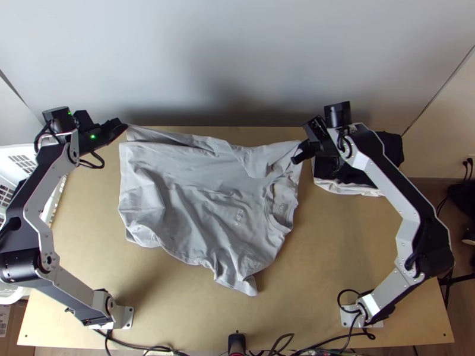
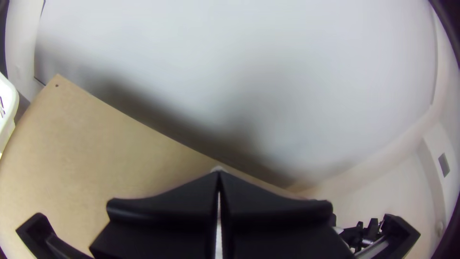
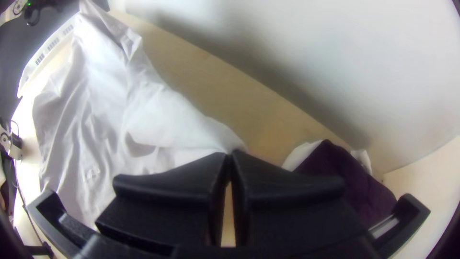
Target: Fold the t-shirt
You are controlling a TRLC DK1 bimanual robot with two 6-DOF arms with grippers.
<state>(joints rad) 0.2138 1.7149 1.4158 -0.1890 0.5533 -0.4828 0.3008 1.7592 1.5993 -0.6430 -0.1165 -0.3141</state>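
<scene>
Grey t-shirt (image 1: 202, 190): spread but rumpled mid-table, collar towards the right side
Left arm: bowed outward, its gripper (image 1: 124, 126) at the shirt's far left corner, fingers pressed together on the cloth
Right arm: bent outward too, the right gripper (image 1: 298, 151) pinching the far right corner
Table (image 1: 338, 255): light wood, dark and pale cloths (image 1: 389, 145) heaped by its far right
Room: pale wall (image 1: 237, 53) behind, white basket (image 1: 13, 149) beside the table's left edge
</scene>
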